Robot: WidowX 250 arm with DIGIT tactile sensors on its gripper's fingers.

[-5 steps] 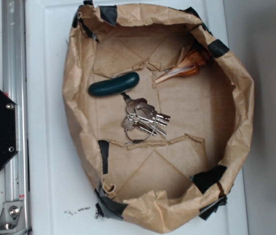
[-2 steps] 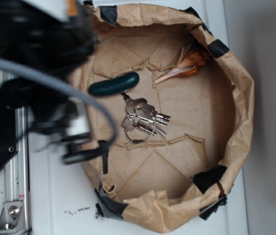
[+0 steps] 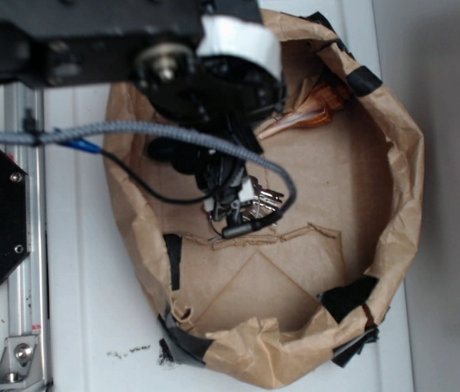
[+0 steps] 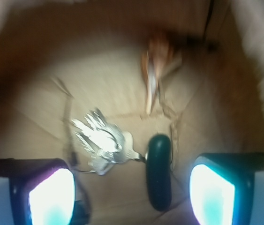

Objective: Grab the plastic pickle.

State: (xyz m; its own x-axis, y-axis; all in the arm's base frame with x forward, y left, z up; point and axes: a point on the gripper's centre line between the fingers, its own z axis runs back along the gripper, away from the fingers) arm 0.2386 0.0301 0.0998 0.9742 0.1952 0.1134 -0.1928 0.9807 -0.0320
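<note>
Tool (image 4: 132,197) now above pickle (image 4: 159,171).

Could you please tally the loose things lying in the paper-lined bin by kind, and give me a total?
Pickle: 1
Key bunch: 1
Orange seashell: 1
Total: 3

Exterior view straight down from high overhead, wrist view close and low, both sharing the paper-lined bin (image 3: 393,188).
</note>
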